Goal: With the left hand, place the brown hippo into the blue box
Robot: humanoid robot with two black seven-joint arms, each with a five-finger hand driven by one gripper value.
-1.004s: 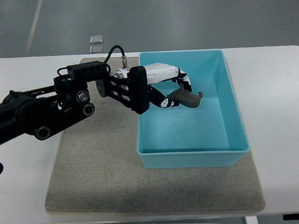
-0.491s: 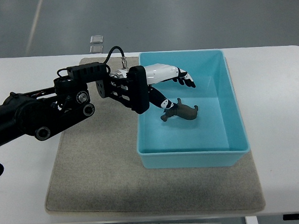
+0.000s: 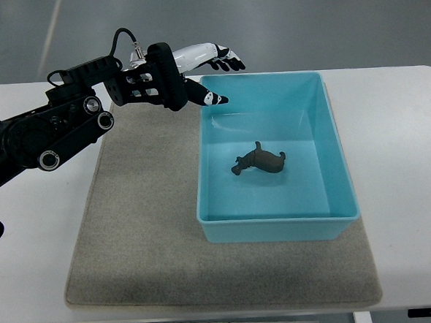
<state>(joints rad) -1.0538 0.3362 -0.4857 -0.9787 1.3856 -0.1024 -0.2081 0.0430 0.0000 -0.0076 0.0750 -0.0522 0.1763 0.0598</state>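
Item 1: left hand (image 3: 208, 62), arm entering from the left edge. Now raised over the blue box's far-left corner, withdrawn from the interior it reached into a second ago; fingers (image 3: 233, 60) spread, holding nothing.
Item 2: grey mat (image 3: 143, 232) on the white desk (image 3: 406, 164), carrying the box.
Item 3: blue box (image 3: 279, 227), upright, open-topped.
Item 4: brown hippo (image 3: 260, 159), lying on the box floor near centre, released half a second ago and unmoved since.
Assessment: placement appears complete; only arm retreat remains.
Right hand: not seen.
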